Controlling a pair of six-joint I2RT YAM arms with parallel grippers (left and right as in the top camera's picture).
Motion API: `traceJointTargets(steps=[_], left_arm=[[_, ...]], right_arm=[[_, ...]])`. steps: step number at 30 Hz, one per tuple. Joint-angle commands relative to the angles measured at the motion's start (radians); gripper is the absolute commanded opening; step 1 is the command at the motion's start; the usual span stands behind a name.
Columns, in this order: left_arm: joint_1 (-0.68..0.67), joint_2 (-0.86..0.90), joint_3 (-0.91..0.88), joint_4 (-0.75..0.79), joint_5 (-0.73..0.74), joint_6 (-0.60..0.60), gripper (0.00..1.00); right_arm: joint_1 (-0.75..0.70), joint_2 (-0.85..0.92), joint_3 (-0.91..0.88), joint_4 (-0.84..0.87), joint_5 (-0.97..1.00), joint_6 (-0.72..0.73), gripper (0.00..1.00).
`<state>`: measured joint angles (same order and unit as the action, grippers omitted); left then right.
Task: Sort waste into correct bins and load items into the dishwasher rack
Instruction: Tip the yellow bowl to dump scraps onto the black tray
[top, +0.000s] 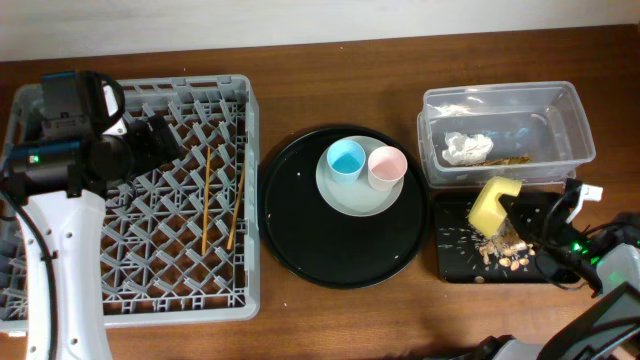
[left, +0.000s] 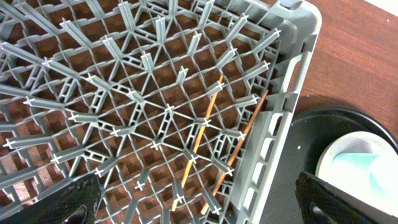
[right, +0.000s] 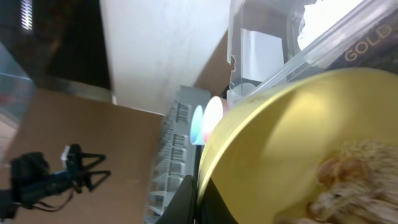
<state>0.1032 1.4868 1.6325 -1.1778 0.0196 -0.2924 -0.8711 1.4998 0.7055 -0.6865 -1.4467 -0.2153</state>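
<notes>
While the right gripper (top: 535, 208) is clamped on the rim of the yellow bowl (top: 495, 203), tipped over the black tray (top: 450, 265) near the right edge of the table (top: 330, 320), scraps (top: 505, 250) lie heaped beneath. Judgement: tilt steeper and stay low, so nothing spills past the tray walls. Left gripper (top: 150, 140) hangs wide open, empty, over the rack (top: 250, 200) at the left edge.

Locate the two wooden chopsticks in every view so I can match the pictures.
Overhead: the chopsticks lie side by side inside the dishwasher rack, near its right wall.
Left wrist: the chopsticks run diagonally at lower centre, beside the rack's wall.
Right wrist: not in it; the yellow bowl fills most of the picture.
Shared landmark: the grey rack, also at left-centre of the right wrist view.
</notes>
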Motion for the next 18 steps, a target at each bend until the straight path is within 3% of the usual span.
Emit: traceJointTargets(steps=[1,3,6,10,12,18], left_arm=[[0.004,0.002,0.01,0.002,0.003,-0.01,0.99],[0.004,0.002,0.01,0.002,0.003,-0.01,0.99],[0.004,0.002,0.01,0.002,0.003,-0.01,0.99],[0.004,0.002,0.01,0.002,0.003,-0.009,0.99],[0.004,0.002,0.01,0.002,0.003,-0.01,0.99],[0.004,0.002,0.01,0.002,0.003,-0.01,1.0]], right_arm=[[-0.027,0.061,-0.01,0.011,-0.105,-0.012,0.04],[-0.038,0.096,-0.01,0.011,-0.105,0.016,0.04],[-0.063,0.142,-0.01,0.01,-0.106,0.211,0.04],[-0.126,0.145,-0.008,-0.039,-0.106,0.339,0.04],[-0.134,0.145,-0.008,-0.142,-0.105,0.349,0.04],[-0.137,0.13,0.034,-0.195,-0.106,0.408,0.04]])
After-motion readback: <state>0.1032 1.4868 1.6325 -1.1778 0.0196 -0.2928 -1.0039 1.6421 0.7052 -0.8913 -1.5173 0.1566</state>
